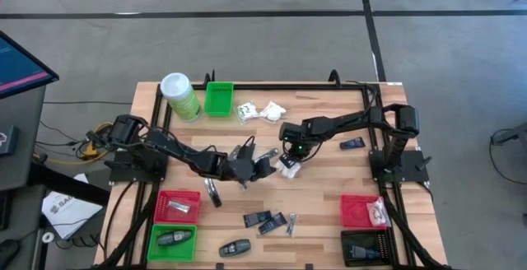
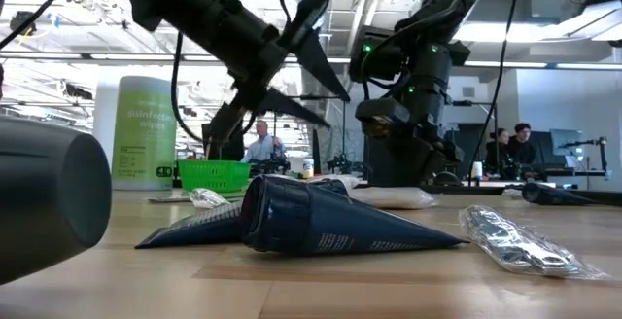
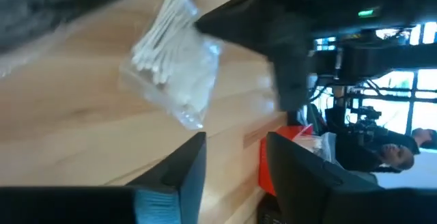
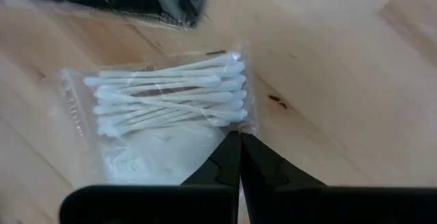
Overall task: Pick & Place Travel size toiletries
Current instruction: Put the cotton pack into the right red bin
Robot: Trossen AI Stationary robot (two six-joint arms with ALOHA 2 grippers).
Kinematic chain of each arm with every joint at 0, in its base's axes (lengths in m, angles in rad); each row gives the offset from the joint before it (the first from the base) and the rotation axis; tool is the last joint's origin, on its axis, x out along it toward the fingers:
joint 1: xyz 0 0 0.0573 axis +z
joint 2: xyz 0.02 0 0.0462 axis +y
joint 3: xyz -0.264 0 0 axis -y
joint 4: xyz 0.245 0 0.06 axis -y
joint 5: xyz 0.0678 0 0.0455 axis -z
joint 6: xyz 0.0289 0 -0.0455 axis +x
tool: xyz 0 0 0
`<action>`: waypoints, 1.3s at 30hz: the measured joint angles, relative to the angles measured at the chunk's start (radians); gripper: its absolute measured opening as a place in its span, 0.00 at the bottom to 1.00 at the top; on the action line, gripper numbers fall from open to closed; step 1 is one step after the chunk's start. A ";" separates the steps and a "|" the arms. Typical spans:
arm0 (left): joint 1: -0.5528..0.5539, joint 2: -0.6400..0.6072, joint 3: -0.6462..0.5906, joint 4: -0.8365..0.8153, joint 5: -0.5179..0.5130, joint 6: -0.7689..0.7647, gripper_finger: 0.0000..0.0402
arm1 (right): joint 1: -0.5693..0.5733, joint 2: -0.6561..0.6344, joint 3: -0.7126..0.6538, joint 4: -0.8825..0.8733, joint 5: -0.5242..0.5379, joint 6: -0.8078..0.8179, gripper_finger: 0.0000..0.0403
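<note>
From above, the left tool [image 1: 257, 165] sits at the middle of the wooden tabletop [image 1: 329, 179] with its fingers spread and nothing between them, and the right tool [image 1: 290, 160] hangs just beside it, over a clear packet of cotton swabs [image 1: 286, 168] that lies on the wood. Other toiletries are scattered about: white sachets [image 1: 262, 111] near a green bin [image 1: 219, 99], dark packets [image 1: 262, 219] toward the front edge, one dark packet [image 1: 352, 144] by the right arm's base, and a tall green canister [image 1: 179, 95] at the back. In the low view a dark blue tube [image 2: 330, 224] lies close to the camera, a clear crinkly packet [image 2: 513, 239] beside it, and the left tool's fingers [image 2: 313, 16] stand apart above it. The left wrist view shows its own fingers [image 3: 186, 168] parted, with the swab packet [image 3: 176, 60] lying on the wood beyond them. The right wrist view shows the right tool [image 4: 239, 157] closed, fingertips together at the edge of the swab packet [image 4: 167, 101]; whether it pinches the plastic cannot be told.
</note>
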 joint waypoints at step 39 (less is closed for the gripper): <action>0.032 0.121 0.026 0.072 0.210 -0.032 0.17 | 0.068 -0.016 0.000 0.024 0.033 -0.017 0.00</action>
